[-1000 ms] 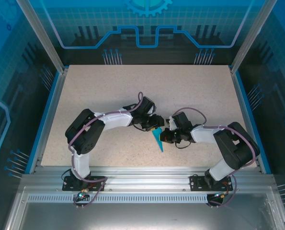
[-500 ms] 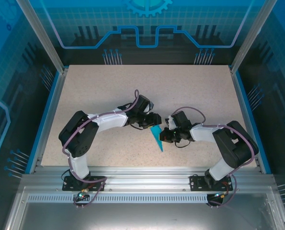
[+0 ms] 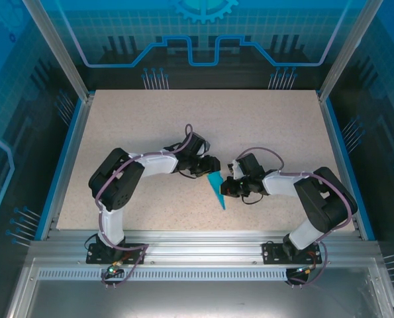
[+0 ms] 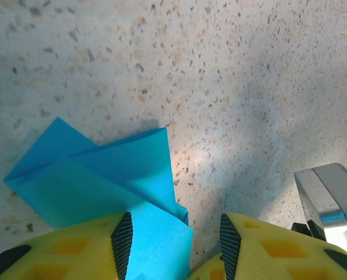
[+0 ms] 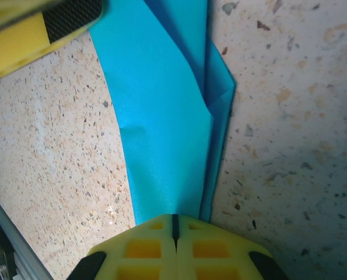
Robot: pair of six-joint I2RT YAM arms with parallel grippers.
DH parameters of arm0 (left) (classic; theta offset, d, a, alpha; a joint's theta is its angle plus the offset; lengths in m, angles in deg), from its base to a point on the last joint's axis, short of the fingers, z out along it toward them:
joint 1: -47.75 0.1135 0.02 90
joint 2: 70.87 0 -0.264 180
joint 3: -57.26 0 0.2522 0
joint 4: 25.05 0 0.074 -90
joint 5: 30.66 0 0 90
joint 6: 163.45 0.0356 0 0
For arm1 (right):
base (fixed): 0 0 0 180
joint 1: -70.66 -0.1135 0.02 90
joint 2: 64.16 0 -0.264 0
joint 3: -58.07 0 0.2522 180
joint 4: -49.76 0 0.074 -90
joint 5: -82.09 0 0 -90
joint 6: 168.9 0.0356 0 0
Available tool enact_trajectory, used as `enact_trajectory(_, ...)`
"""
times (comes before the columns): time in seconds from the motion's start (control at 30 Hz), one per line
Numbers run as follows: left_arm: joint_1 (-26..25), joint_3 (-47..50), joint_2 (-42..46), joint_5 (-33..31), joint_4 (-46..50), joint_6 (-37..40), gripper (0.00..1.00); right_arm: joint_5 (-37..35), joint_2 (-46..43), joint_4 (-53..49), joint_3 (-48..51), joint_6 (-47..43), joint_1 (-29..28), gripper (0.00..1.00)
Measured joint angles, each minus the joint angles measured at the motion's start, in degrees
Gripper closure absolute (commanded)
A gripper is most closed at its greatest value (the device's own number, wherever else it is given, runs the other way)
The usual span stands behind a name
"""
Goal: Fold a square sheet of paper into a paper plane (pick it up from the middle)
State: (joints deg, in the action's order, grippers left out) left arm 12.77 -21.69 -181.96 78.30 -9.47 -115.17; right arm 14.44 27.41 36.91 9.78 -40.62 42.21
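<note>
Now we have the plane (image 3: 217, 191) lying on the table (image 3: 150, 126) between our grippers, tip toward the near edge, the right gripper (image 5: 174, 224) clamped shut on its side, the left gripper (image 4: 174, 238) half-open astride its blunt end.

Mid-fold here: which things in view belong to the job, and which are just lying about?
Job:
- paper plane
- right tool, shut on it
- left tool, open around its corner

Not the job, just fixtures:
- speckled table
- metal rail
- blue enclosure walls

No text, label, brand or number is readable; the blue back panel (image 3: 117, 33) carries only line patterns and a gear shape (image 3: 204, 8).
</note>
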Motion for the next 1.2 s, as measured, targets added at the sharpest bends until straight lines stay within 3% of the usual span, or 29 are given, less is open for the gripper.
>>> enact_trajectory(0.67, 2.62, -1.86, -3.37, 2.21, 0.68, 5.14, 0.53, 0.24, 0.92, -2.38, -1.55, -2.58, 0.00, 1.00)
enact_trajectory(0.93, 6.95, -4.42, -3.96, 1.88, 3.78, 7.65, 0.52, 0.24, 0.90, -2.38, -1.55, -2.58, 0.00, 1.00)
enact_trajectory(1.2, 8.39, -3.32, -0.37, 3.02, 3.91, 6.97, 0.50, 0.24, 1.09, -3.50, -2.34, -2.82, 0.00, 1.00)
